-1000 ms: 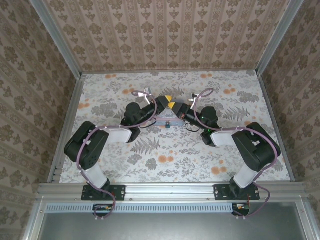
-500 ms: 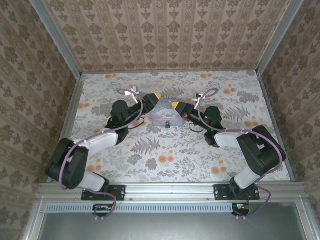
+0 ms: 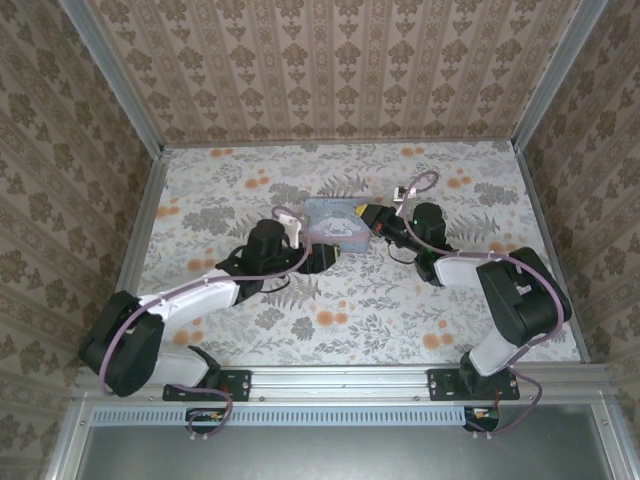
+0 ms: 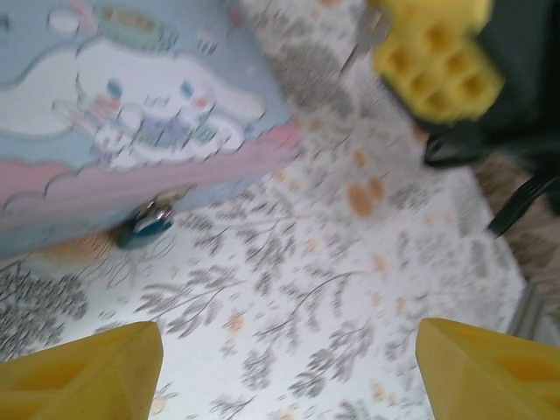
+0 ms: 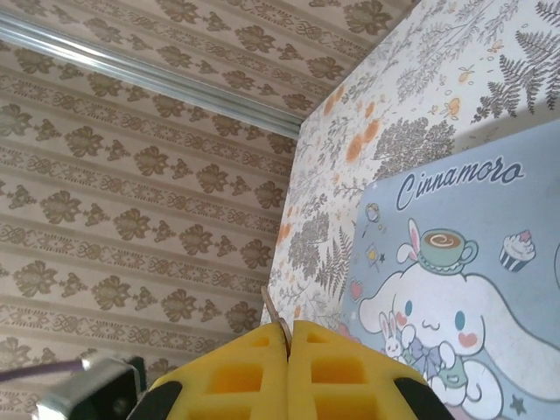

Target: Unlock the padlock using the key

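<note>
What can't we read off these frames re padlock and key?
Left wrist view: padlock is motion-blurred; shackle state and keyhole unreadable.
Right wrist view: key shows a thin tip; the shut right gripper hides the rest between its pads.
Top view: padlock and key too small to pick out beside the tin.
Left wrist view: tin cut off by top and left edges.

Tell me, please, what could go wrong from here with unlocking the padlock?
The key is only a thin sliver pinched at the very tips of the shut right gripper; it may twist or slip when it meets the lock.
The padlock sits at the tin's edge with the left gripper open and off it; unheld, it could swing or slide away from the key.
</note>
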